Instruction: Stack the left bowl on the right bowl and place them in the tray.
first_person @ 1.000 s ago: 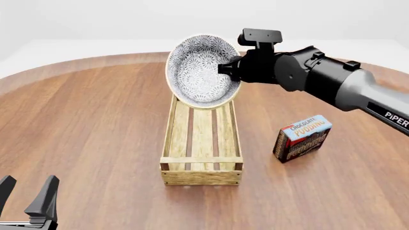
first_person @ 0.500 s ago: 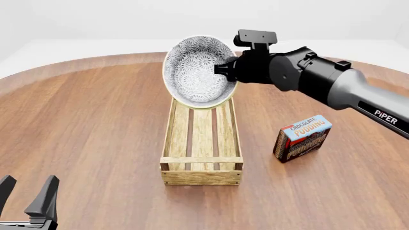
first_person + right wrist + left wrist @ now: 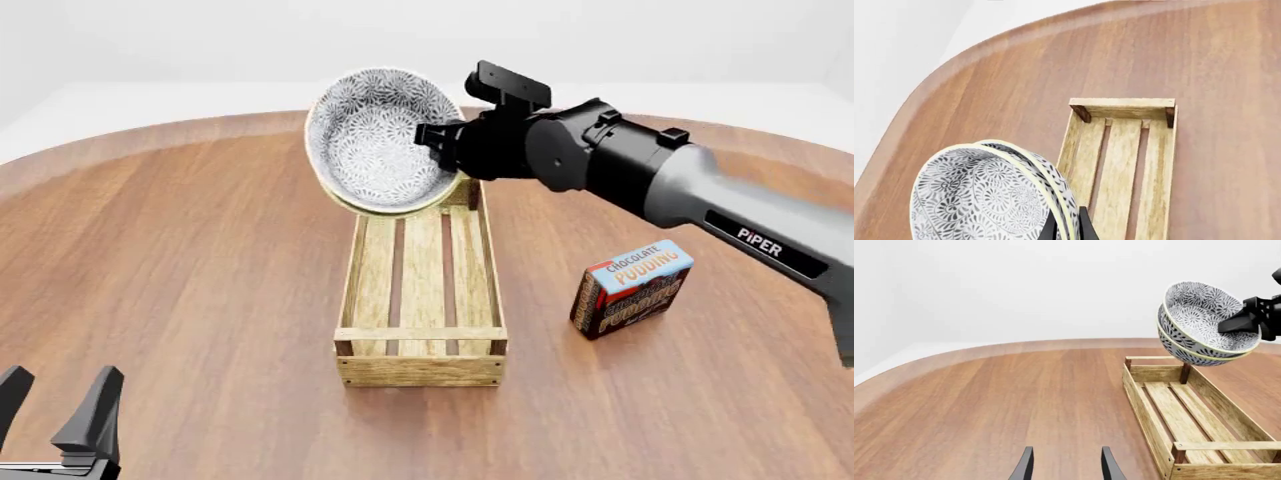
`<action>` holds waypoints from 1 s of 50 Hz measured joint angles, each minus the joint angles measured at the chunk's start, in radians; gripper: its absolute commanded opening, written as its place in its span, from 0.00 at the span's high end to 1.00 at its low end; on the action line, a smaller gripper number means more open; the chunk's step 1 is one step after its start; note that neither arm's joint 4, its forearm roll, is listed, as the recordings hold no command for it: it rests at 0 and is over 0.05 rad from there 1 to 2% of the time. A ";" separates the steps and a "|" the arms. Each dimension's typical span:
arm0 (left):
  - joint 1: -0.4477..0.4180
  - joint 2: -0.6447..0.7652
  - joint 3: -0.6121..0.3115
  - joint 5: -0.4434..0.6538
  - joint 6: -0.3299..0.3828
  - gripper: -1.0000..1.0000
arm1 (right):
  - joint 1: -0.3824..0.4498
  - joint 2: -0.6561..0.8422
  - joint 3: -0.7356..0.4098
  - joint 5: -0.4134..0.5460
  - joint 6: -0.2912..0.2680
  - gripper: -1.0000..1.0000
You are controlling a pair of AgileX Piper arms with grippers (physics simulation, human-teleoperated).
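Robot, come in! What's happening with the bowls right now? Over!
Right gripper shut on stacked bowls, held tilted above the tray's far end. Left gripper open, idle near the table edge. Tray slats bare; pudding box stands off to the side.

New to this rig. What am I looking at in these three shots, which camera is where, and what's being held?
It is a simulator render of two Piper robot arms at a rectangular wooden table.

The front view comes from a fixed camera on the arms' side, looking forward and down. The other two views come from cameras mounted just behind each arm's jaws.

On the table lie a long slatted wooden tray and, to its right, a chocolate pudding box.

The right gripper is shut on the rim of two patterned bowls, nested one inside the other and tilted, held in the air over the tray's far end. The left wrist view shows them clear of the tray.

The left gripper sits low at the near left edge, jaws open, holding nothing.
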 measured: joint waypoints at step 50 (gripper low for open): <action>0.000 0.000 0.000 0.000 0.000 0.00 | -0.104 0.108 0.015 -0.017 0.063 1.00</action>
